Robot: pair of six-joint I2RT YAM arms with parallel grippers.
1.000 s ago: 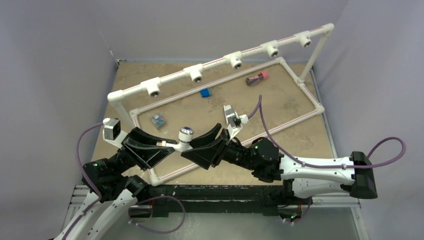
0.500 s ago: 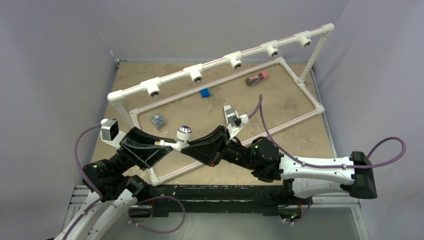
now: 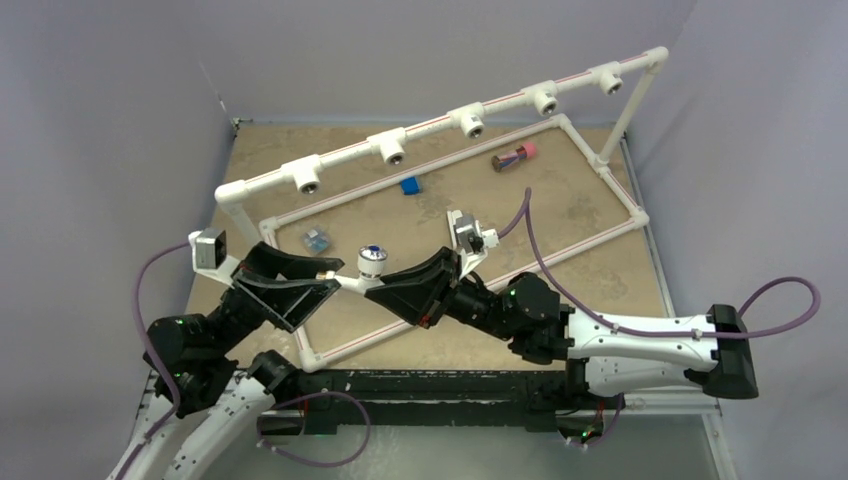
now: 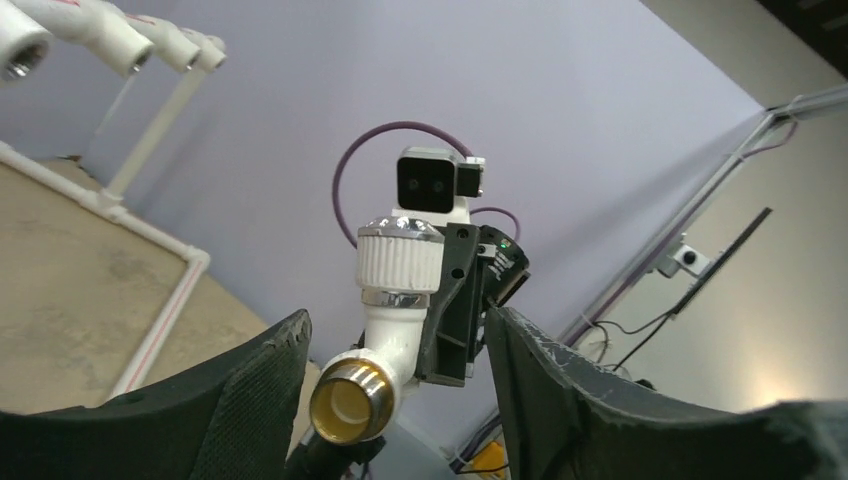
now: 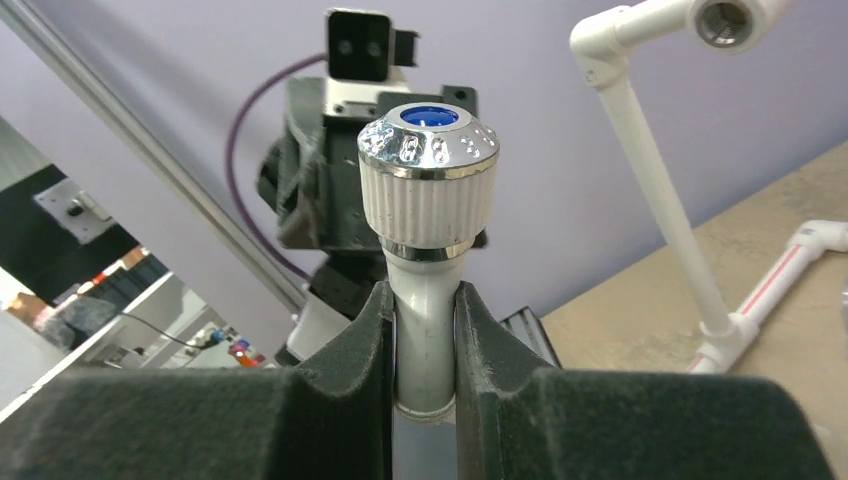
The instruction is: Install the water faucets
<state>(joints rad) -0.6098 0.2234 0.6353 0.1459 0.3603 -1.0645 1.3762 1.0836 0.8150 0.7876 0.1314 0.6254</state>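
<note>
While the faucet (image 3: 368, 266) is clamped mid-air under its knob by the right gripper (image 3: 392, 287), its threaded end is pointed left, between the parted jaws of the left gripper (image 3: 322, 277), untouched

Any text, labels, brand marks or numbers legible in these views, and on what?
None can be read.
The blue knob cap of the faucet bears no legible mark.
The red stripe along the pipe frame is too small to tell whether it is print.
</note>
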